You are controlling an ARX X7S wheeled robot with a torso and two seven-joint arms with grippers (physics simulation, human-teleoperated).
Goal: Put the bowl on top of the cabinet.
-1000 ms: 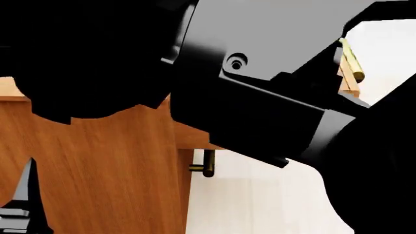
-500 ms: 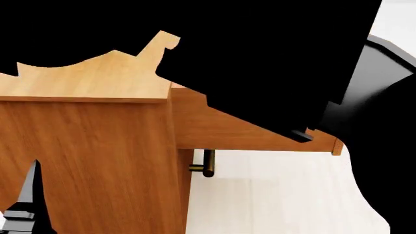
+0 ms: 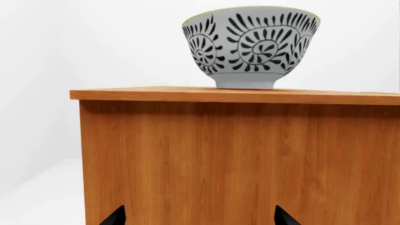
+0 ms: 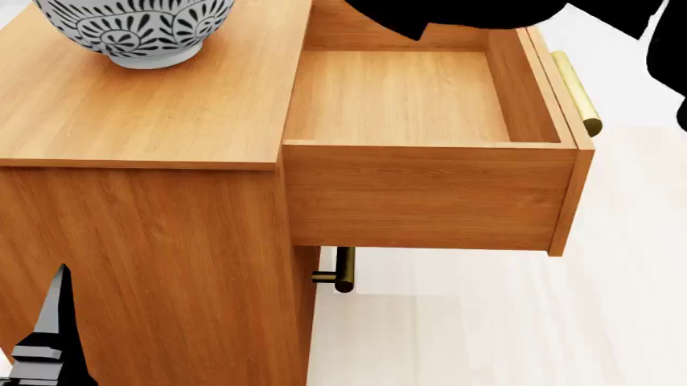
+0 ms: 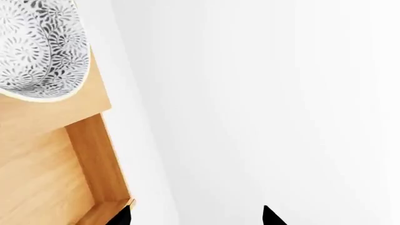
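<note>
Sitting upright on the cabinet (image 4: 140, 121) top, the bowl (image 4: 134, 28) beside the pulled-out drawer (image 4: 429, 173), left pincer (image 3: 200, 218) tips spread and empty, right pincer (image 5: 196, 216) likewise released, clear of the bowl

The renders were bright and evenly lit, sharp except for the right wrist view, which had blur and edge distortion. Soft light from above left the cabinet (image 4: 140, 121) top pale and its side darker. The bowl (image 3: 251, 46) was shaded gently toward its foot, and the open drawer (image 4: 429, 193) cast no visible shadow on the floor (image 4: 483, 322). The white backgrounds looked washed out, nearly featureless.
</note>
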